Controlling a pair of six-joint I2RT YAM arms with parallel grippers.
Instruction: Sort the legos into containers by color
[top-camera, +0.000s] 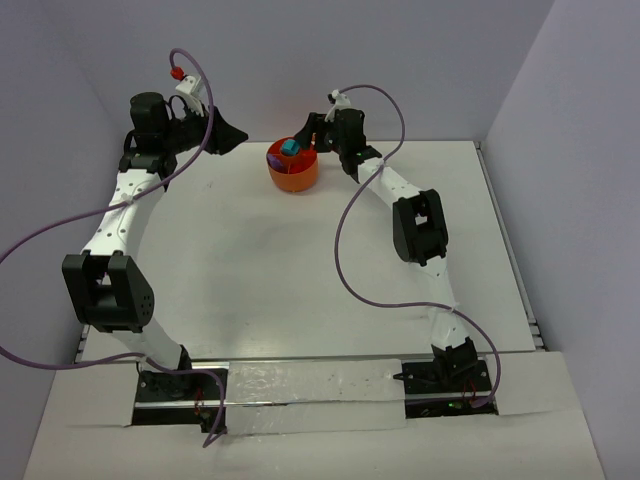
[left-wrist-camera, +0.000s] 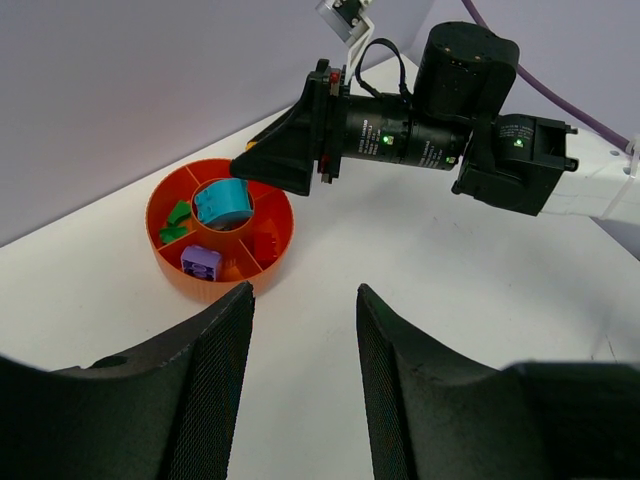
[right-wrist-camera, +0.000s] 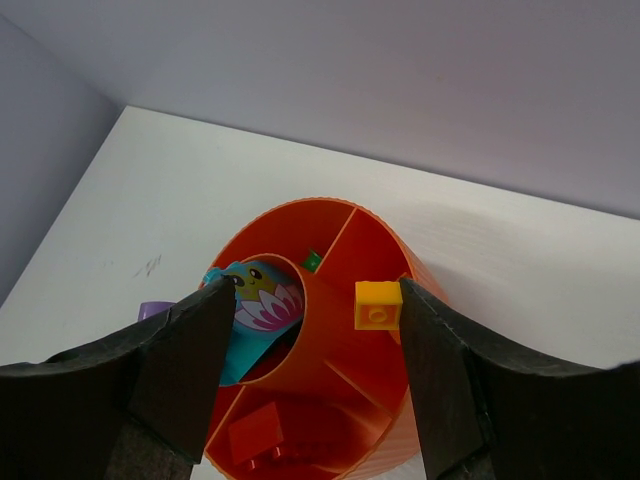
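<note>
The orange tub (top-camera: 292, 170) stands at the back of the table. My right gripper (top-camera: 308, 140) hangs over it, jaws wide open (right-wrist-camera: 315, 295). An orange-yellow brick (right-wrist-camera: 378, 304) sits against the inner tip of its right finger, above a tub compartment (right-wrist-camera: 345, 370). I cannot tell whether it is touching the finger or loose. In the left wrist view the tub (left-wrist-camera: 165, 235) holds a teal brick (left-wrist-camera: 220, 203) in the central ring, a green brick (left-wrist-camera: 178, 215), a purple brick (left-wrist-camera: 201, 262) and a red brick (left-wrist-camera: 263, 245). My left gripper (left-wrist-camera: 305, 300) is open and empty, to the left of the tub (top-camera: 235, 135).
The back wall runs close behind the tub. The right arm's wrist and camera body (left-wrist-camera: 440, 120) reach over the table beside the tub. Purple cables (top-camera: 345, 250) loop over the table. The table's right edge (top-camera: 510, 250) runs along the side wall.
</note>
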